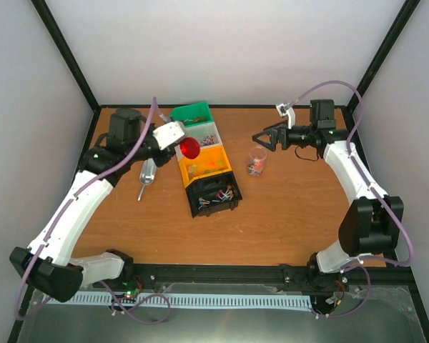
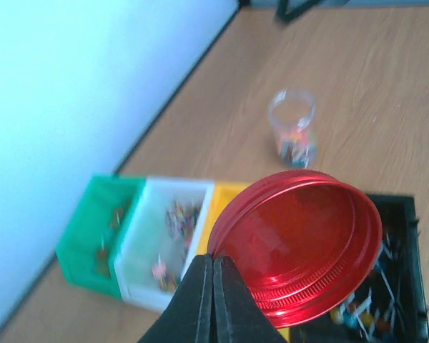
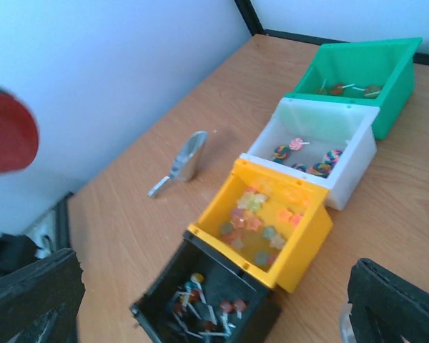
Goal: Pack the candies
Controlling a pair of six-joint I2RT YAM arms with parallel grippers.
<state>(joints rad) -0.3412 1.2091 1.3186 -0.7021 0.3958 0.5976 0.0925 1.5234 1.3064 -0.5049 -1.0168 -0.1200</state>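
From above, the red lid point(image 1: 190, 148) is gripped by the closed left hand point(image 1: 181, 142) over the row of bins point(image 1: 216, 208), and the right hand point(image 1: 261, 137) is held open near the jar point(image 1: 256, 151) of candies point(image 1: 254, 169); at the left wrist the lid's rim is pinched; at the right wrist, candies are seen in each bin.

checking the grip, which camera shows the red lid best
Left wrist view: the red lid is large and sharp, rim pinched by the left gripper. The top view shows a small red disc; the right wrist view, a blur at its left edge.
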